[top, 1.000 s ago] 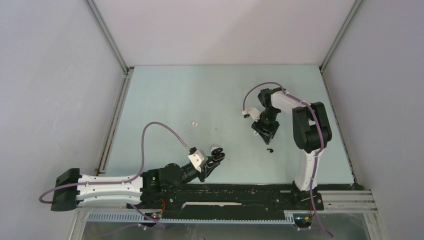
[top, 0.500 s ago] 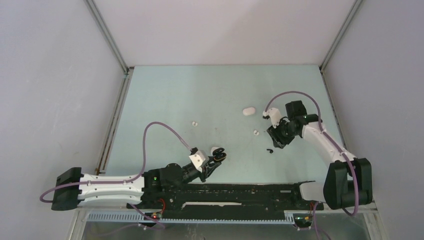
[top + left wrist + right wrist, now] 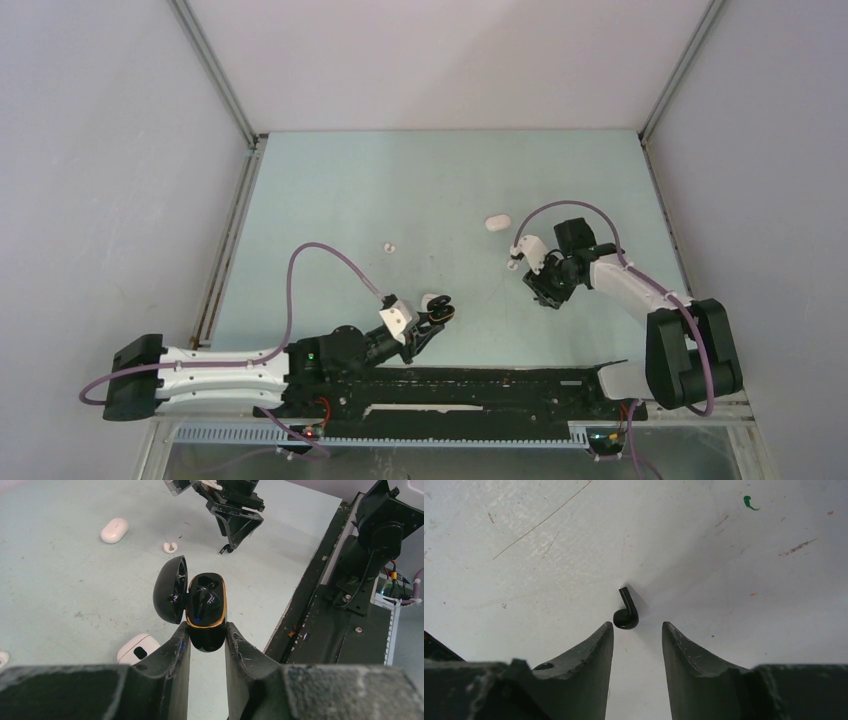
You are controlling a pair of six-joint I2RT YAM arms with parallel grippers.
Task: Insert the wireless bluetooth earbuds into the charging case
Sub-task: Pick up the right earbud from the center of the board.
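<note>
black earbud lies on the table, right of its middle, just ahead of the right fingers, which stand spread, not touching it. left fingers pinch the open charging case toward the near edge.

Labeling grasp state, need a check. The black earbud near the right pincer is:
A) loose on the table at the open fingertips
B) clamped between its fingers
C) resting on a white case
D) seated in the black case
A: in the right wrist view the black earbud lies on the table at the mouth of the right pincer, with a gap to each finger.
</note>
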